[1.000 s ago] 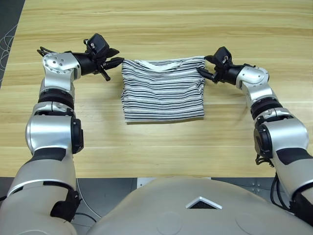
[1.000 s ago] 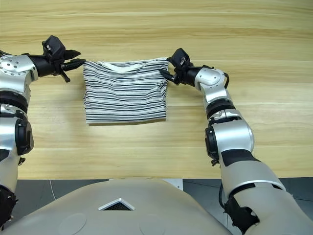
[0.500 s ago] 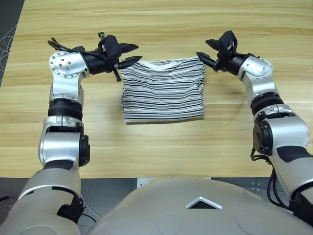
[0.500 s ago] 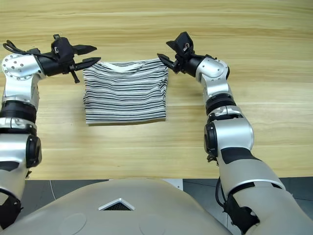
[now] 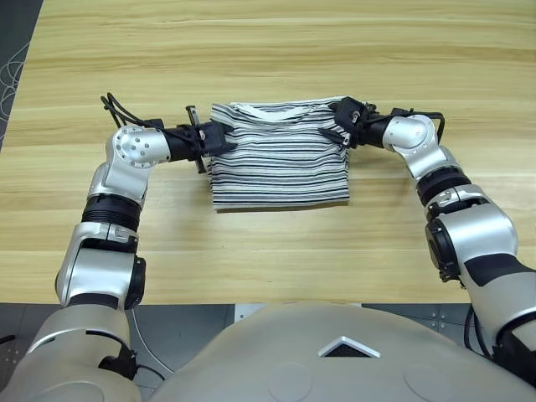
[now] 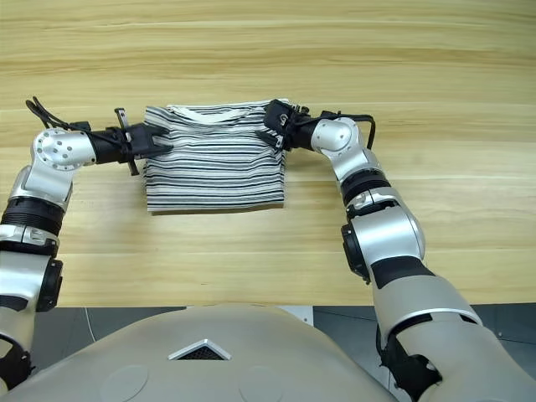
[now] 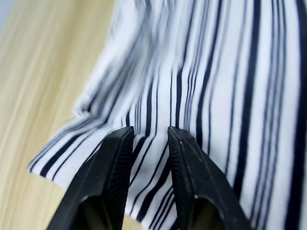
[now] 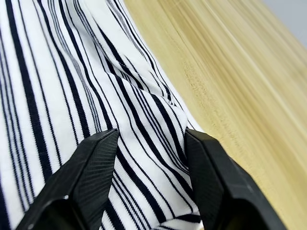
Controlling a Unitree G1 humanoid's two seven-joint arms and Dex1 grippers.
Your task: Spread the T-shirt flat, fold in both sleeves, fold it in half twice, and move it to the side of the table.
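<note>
The striped T-shirt (image 5: 279, 159) lies folded into a compact rectangle in the middle of the wooden table (image 5: 268, 50), white collar at its far edge. My left gripper (image 5: 219, 141) is at the shirt's left edge, low over the cloth. In the left wrist view its fingers (image 7: 115, 163) stand a narrow gap apart, with the striped fabric (image 7: 230, 72) showing between them. My right gripper (image 5: 339, 127) is on the shirt's far right corner. Its fingers (image 8: 93, 177) are open and straddle a ridge of the cloth (image 8: 144, 120).
Bare wood surrounds the shirt on all sides, with wide room to the left, right and far side. The table's left edge (image 5: 25, 75) borders dark floor. The near edge (image 5: 276, 300) runs just in front of my torso.
Both grippers came down and inward from beside the shirt's far corners onto its left and right edges. The left fingers have narrowed. The shirt has kept its place.
</note>
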